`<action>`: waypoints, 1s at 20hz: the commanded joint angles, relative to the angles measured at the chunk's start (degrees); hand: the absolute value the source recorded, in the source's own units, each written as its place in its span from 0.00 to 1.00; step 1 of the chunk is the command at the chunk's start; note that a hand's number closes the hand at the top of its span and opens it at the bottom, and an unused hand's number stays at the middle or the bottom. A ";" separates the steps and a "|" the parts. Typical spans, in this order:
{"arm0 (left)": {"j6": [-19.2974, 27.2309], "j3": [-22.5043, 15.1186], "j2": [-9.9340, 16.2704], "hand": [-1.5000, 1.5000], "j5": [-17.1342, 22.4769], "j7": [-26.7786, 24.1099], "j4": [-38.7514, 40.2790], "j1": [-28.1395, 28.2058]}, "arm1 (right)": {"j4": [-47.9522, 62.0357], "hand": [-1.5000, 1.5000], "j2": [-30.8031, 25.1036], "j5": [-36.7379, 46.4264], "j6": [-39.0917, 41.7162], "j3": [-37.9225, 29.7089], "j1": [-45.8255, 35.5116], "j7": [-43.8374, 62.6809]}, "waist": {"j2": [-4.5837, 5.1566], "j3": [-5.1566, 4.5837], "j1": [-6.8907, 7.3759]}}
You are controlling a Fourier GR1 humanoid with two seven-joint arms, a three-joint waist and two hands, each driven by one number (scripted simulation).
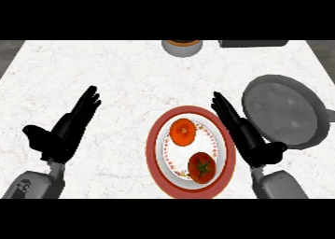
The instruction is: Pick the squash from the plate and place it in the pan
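Squash (pixel 183 131) on far half of red-rimmed plate (pixel 156 154), tomato (pixel 201 167) on near half.
It looks small, stiff, smooth, likely slippery; take its sides. Right hand (pixel 249 140) beside plate, fingers straight; left hand (pixel 63 130) rests open; pan (pixel 285 112) right of plate.

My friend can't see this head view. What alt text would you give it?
A red-rimmed plate on a white counter holds an orange squash and a red tomato. The right hand, open, sits between the plate and a grey pan; the left hand rests open at left.
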 commanded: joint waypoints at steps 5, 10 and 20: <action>1.51 -1.62 4.01 0.50 -8.09 3.75 -1.39 -4.36 | 14.44 0.00 -2.53 1.46 -2.69 -7.07 -20.14 17.60 | 2.36 -0.33 4.01; 0.80 -2.16 3.77 0.50 -7.37 6.46 -1.14 -4.56 | 20.40 1.00 -8.78 26.11 -16.45 2.28 -17.67 16.38 | 2.24 -0.33 3.32; -0.65 0.96 3.30 0.50 -7.90 10.41 -3.72 -3.84 | 19.11 0.00 -6.21 30.95 -6.83 7.16 -21.83 27.85 | 1.52 -0.42 1.74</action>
